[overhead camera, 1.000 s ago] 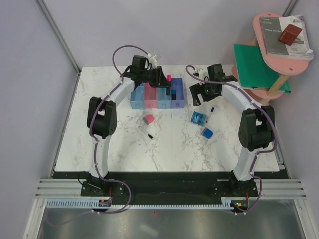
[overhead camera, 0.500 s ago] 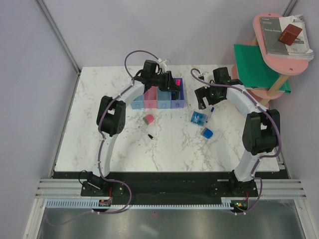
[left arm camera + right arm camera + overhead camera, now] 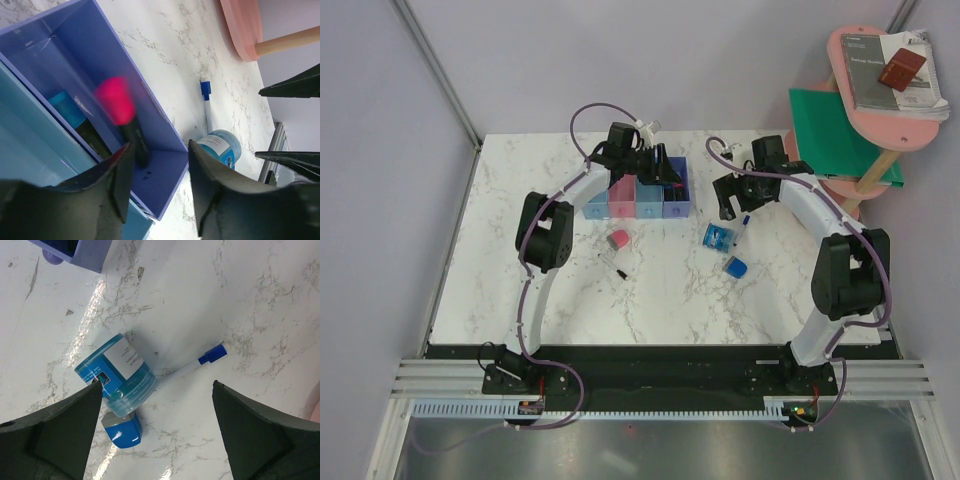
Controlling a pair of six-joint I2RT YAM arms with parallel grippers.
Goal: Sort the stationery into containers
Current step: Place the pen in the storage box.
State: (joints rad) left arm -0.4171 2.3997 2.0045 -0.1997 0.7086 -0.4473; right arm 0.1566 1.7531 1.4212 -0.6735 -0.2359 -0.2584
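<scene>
Pink-grey eraser (image 3: pixel 617 240) and thin black pen (image 3: pixel 613 266) lay loose on the table (image 3: pixel 520 250), just in front of the bin row (image 3: pixel 638 197). Left gripper (image 3: pixel 161 146) sat over the purple end bin (image 3: pixel 100 40), fingers apart, clamping nothing. Pink-tipped black marker (image 3: pixel 125 120) stood tilted inside that bin, blurred, beside a blue-topped dark item (image 3: pixel 75 117). Right of the bins were a round blue tub (image 3: pixel 117 370) and, near it, a small blue block (image 3: pixel 122 430). The blue-capped white marker (image 3: pixel 195 365) ran out from the tub. Right gripper (image 3: pixel 156 387) hovered above those, jaws spread wide, empty.
</scene>
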